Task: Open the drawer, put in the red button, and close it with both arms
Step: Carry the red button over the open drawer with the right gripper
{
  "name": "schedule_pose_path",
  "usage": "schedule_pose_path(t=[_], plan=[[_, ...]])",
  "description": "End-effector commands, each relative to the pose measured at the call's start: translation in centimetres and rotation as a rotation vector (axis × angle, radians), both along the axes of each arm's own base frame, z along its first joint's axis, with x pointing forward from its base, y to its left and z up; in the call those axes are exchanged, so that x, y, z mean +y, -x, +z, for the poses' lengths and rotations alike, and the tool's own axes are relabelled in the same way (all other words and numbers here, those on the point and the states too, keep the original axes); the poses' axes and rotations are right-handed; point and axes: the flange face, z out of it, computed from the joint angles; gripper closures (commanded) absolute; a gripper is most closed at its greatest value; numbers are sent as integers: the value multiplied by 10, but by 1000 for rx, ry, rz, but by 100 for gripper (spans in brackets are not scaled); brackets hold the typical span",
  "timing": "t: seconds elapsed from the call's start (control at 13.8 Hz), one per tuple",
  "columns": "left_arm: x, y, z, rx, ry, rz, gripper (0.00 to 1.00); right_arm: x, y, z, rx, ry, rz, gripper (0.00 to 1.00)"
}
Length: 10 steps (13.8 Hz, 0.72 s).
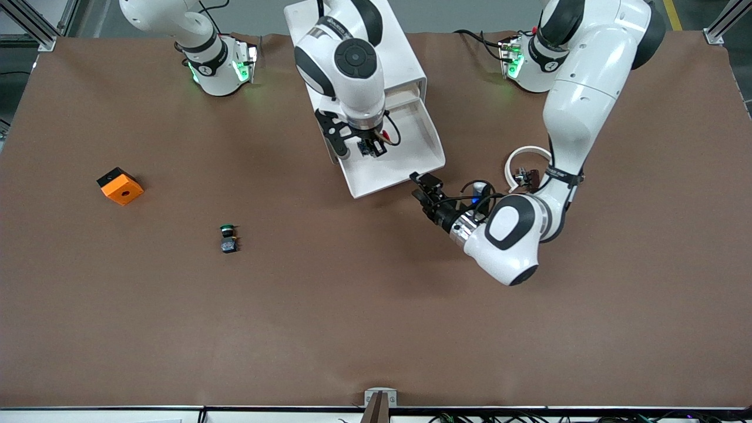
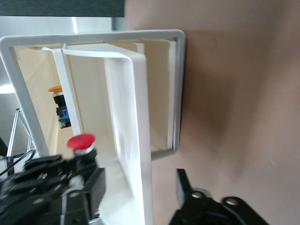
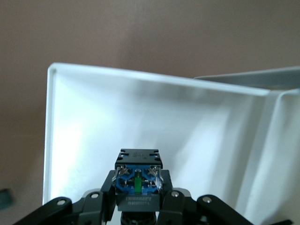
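The white drawer (image 1: 411, 158) stands pulled out of its cabinet (image 1: 405, 64) toward the front camera. My right gripper (image 1: 371, 148) is over the open drawer, shut on the red button (image 1: 376, 144). The right wrist view shows the button's black and blue base block (image 3: 138, 164) between the fingers (image 3: 138, 187), above the drawer floor (image 3: 140, 108). The left wrist view shows its red cap (image 2: 80, 141). My left gripper (image 1: 422, 183) is open at the drawer's front corner. Its fingers straddle the drawer's front wall (image 2: 133, 117), one inside and one outside (image 2: 138, 174).
A green-capped button (image 1: 228, 238) lies on the brown table toward the right arm's end. An orange block (image 1: 120, 185) lies farther toward that end. A white ring (image 1: 527, 158) with a small part sits by the left arm.
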Motion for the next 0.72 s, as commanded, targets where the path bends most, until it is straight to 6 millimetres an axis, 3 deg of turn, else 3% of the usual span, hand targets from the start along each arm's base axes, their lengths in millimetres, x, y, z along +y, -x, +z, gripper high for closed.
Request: schedule_pose_path(t=[0.0,0.22,0.36,0.51,0.65], plan=[[31,-27,20,-179,44,-65,0,13,-4,-7,5,2,-17,76],[76,-49,42,-363,99,-125,0,16,-7,-17,0,0,-17,73],[102,-57,81,-543,100,-256,0,18,-8,-20,-9,-10,-18,70],[118,-61,97,-644,81,-368,0,21,-10,-19,-13,-14,-18,62],[127,-65,113,-774,124,-527,0,21,-11,-18,-14,-14,-17,41]])
